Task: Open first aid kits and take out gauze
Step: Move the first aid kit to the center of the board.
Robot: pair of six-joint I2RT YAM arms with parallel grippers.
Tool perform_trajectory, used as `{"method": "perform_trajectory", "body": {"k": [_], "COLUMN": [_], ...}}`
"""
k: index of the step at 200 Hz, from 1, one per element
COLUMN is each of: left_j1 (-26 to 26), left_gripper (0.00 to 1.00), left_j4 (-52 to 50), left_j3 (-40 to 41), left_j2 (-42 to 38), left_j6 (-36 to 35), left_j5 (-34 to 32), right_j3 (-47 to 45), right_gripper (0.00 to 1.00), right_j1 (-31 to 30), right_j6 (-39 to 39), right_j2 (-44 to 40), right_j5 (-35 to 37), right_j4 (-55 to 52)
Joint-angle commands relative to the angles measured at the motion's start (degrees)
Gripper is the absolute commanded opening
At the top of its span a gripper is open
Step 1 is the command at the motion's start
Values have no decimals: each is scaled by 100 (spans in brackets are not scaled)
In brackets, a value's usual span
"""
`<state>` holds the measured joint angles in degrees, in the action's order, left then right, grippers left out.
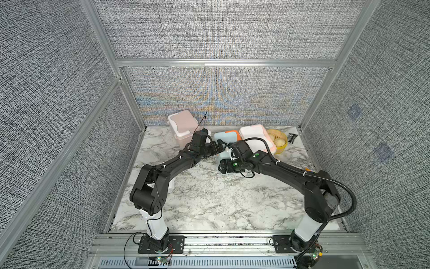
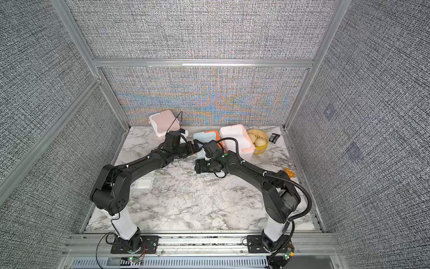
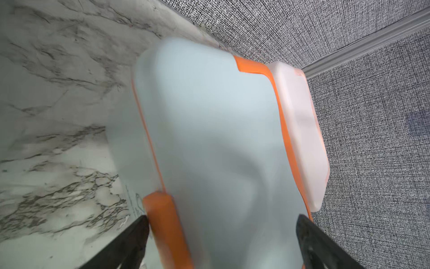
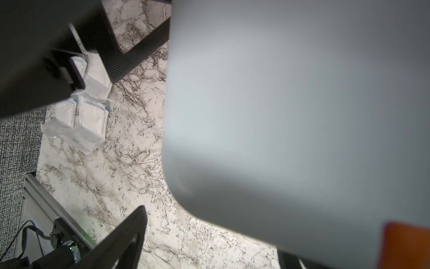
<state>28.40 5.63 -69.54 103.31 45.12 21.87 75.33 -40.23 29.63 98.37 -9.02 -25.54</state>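
— Where is there room to move?
— The light blue plastic box with orange trim (image 1: pixel 220 137) stands near the back wall (image 1: pixel 221 97). A white, peach-trimmed box (image 1: pixel 253 137) sits just beside it on the right, and bare marble surface (image 1: pixel 209 200) lies in front.
— And the fingers?
— The left fingers (image 3: pixel 130 244) are spread wide either side of it. The right fingers (image 4: pixel 123 235) are wide at its front, with marble showing between. The wrapped white gauze pads (image 2: pixel 144 184) lie to its front-left.

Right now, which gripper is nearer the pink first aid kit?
Left. The left gripper is at the blue kit's side facing the pink kit; the right gripper sits at the blue kit's front, farther away.
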Motion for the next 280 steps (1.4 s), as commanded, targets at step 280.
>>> {"method": "perform_trajectory", "body": {"k": [280], "left_j1": [-3400], "left_gripper": [100], "left_j4": [-1114], "left_j3": [-2687], "left_j2": [1379], "left_j6": [-723], "left_j5": [352], "right_j3": [7661], "right_gripper": [71], "right_j1": [621], "right_j6": [1251], "right_j2": [5324], "right_j5": [-554], "right_j4": [1870]}}
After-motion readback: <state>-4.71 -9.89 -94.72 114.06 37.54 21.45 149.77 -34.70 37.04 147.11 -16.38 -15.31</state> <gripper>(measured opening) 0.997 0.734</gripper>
